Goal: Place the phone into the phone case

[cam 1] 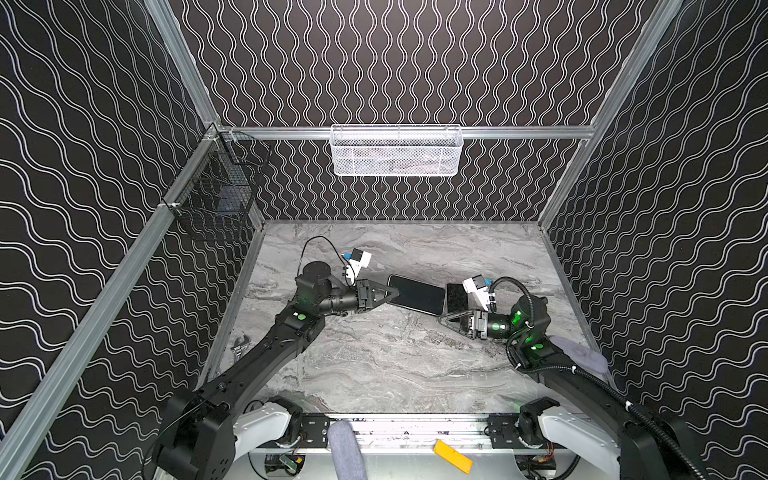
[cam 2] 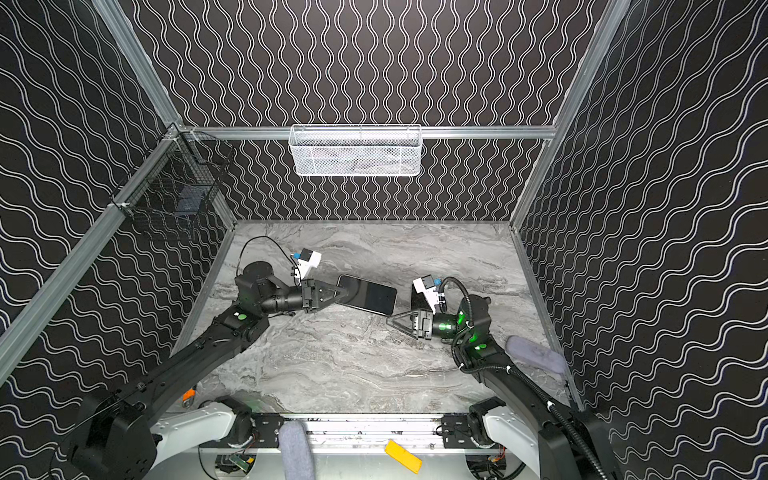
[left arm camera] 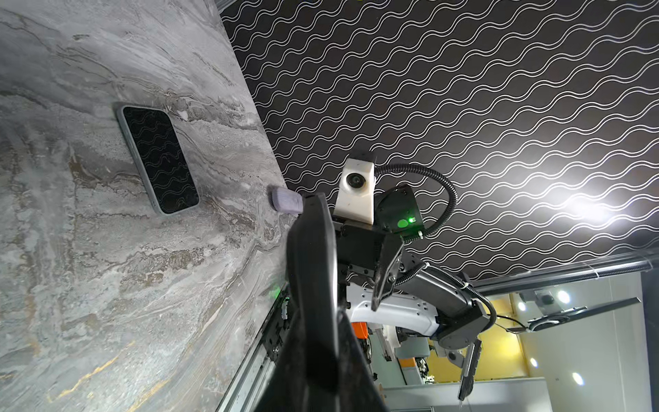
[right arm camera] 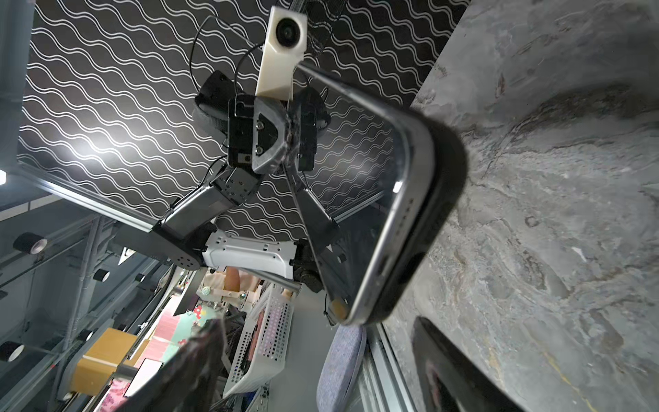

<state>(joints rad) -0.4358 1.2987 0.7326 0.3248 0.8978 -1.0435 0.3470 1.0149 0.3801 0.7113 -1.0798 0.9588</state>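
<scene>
The left gripper (cam 1: pixel 392 296) clamps a glossy, silver-edged phone (right arm camera: pixel 363 214); the right gripper (cam 1: pixel 446 321) gapes wide. Only the left wrist view fully shows the grey-rimmed black slab (left arm camera: pixel 160 157) flat on the marbled worktop (cam 1: pixel 395 365).

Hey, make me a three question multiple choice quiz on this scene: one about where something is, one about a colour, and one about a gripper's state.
1. Where does the white mesh basket hang?
A. On the back rail
B. On the right wall
C. On the left wall

2. What colour are the lights on the arms?
A. Red
B. Green
C. Blue

3. How is the right gripper?
A. Shut on the basket's rim
B. Shut on a cable
C. Open, holding nothing

Answers:
1 A: both top views show it hooked on that rail.
2 B: green glows on both arms.
3 C: in the right wrist view its fingers stand wide apart with nothing between them. It is the left gripper that grips the phone.
</scene>
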